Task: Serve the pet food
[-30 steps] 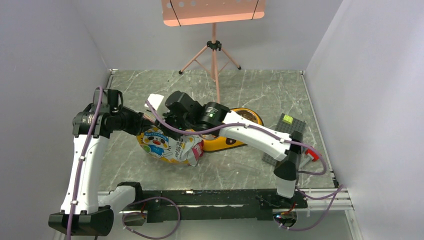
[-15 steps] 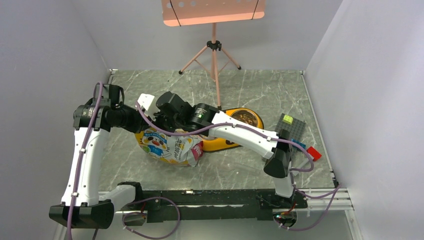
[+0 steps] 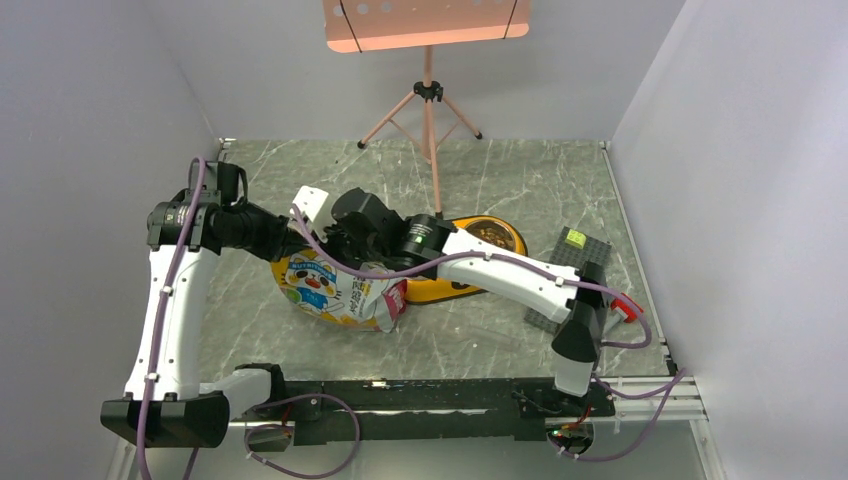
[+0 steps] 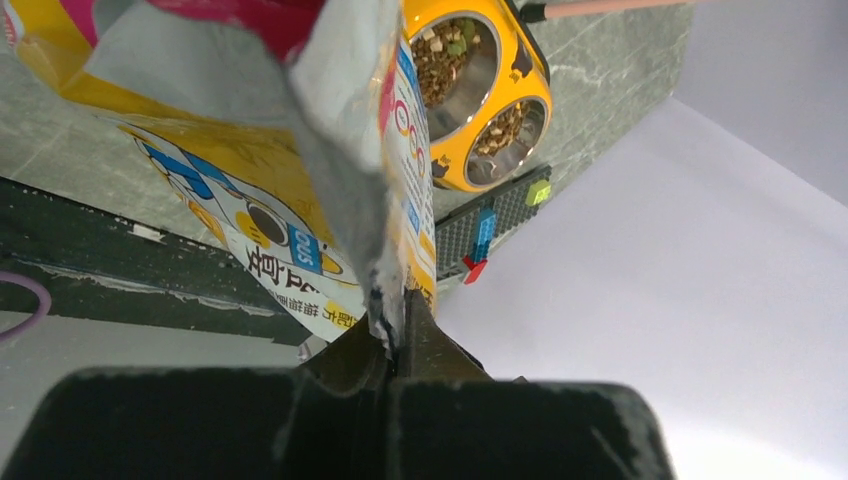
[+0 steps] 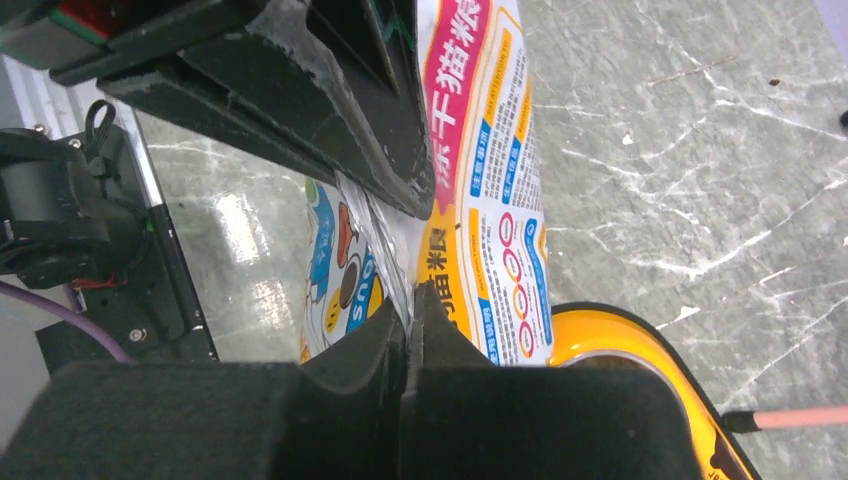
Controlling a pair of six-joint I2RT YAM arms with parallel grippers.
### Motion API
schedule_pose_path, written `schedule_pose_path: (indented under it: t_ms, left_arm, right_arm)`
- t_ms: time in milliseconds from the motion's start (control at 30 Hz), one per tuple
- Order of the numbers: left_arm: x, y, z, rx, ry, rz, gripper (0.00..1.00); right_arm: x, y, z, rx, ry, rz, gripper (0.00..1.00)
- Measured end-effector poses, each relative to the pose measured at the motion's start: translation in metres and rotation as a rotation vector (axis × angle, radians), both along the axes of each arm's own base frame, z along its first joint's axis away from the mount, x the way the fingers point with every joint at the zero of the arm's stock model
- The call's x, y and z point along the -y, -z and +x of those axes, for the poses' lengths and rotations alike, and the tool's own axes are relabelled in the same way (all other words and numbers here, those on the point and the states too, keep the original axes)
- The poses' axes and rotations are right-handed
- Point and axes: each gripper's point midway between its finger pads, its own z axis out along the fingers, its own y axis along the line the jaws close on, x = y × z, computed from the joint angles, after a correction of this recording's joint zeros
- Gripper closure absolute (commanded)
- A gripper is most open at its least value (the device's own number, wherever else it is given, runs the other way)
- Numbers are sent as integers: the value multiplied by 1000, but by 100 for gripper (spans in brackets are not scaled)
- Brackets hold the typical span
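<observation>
The crinkly white-and-yellow pet food bag [image 3: 335,290] hangs over the table's left middle, its red-magenta band at the lower right. My left gripper [image 3: 288,240] is shut on the bag's top edge, seen pinched in the left wrist view [image 4: 395,330]. My right gripper [image 3: 335,238] is shut on the same edge next to it, as the right wrist view [image 5: 410,300] shows. Brown kibble [image 4: 448,60] lies in both steel bowls of the yellow feeder [image 3: 445,290], just right of the bag. Kibble inside the bag is hidden.
A pink tripod stand [image 3: 428,100] stands at the back centre. A dark grey studded baseplate [image 3: 570,270] with a green brick lies at the right, a red brick [image 3: 627,306] by its near corner. Walls enclose the left, back and right.
Half a second ago the right gripper had swung left; now it is back to the right, near where it was a second ago. Both stay shut on the bag.
</observation>
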Motion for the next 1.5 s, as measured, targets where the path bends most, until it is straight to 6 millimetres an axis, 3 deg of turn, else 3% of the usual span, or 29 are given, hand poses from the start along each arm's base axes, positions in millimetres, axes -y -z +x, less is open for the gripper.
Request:
schedule_pose_path:
  t_ms: [67,100,167,200,233,333,533,800,1067,1233,1500]
  left_arm:
    - [1,-1,0,7,11,1,100]
    - [1,-2,0,16,18,2,94]
    - [3,-2,-1,26,28,-4,64]
    - [3,-1,0,38,30,0,51]
    - [-2,-2,4,66,11,23,42]
    - [-24,-10,19,161,-61,98,33]
    - [-40,-18,32,262,-79,197,30]
    - [-52,-23,42,405,-20,329,32]
    - [-61,-52,35,665,152,579,32]
    - [-68,-61,38,607,136,605,38]
    - [-78,-23,39,361,64,571,41]
  right_arm:
    - [8,-1,-2,4,4,1,100]
    - [11,0,-3,6,4,2,100]
    - [13,0,-4,16,3,18,100]
    - [16,2,-5,17,7,19,91]
    - [24,4,-5,13,17,2,82]
    - [49,3,-4,5,50,-49,77]
    - [79,-14,-6,22,90,-64,77]
    - [91,2,-17,-9,67,-105,64]
    - [91,3,-32,-40,-17,-105,59]
    - [91,3,-34,-37,-30,-109,57]
    - [91,-8,-33,-25,-32,-103,57]
